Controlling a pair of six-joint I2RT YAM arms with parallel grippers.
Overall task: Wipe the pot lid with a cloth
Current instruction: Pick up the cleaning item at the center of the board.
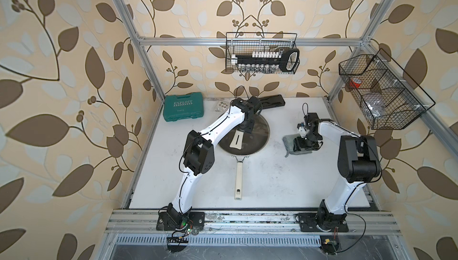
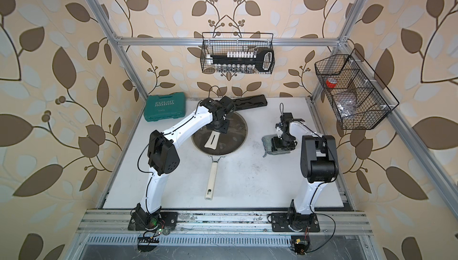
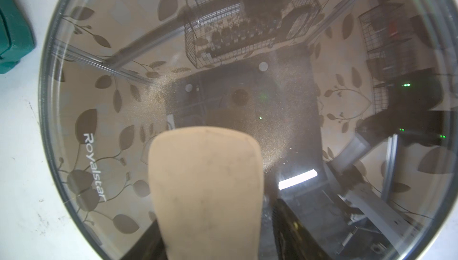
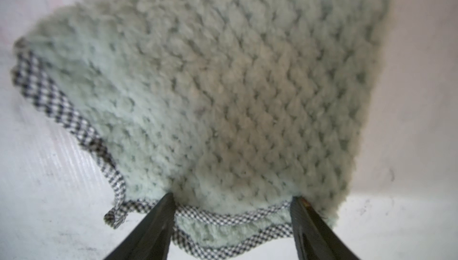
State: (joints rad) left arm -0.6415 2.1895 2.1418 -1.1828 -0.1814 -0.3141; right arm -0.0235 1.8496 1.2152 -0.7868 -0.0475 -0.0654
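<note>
White counter within a leaf-papered booth, viewed from above. At mid-counter the pot lid rests on the frying pan, its glass mirroring the booth. The left gripper stands over the lid, dark fingers flanking the cream lid handle, one on each side; whether they clamp it cannot be told. The cloth, pale mint with a checked hem, lies on the counter to the right of the lid, apart from it. The right gripper points down at it, fingers spread wide, both tips pressed on the hem. A green tool case occupies the far left corner.
</note>
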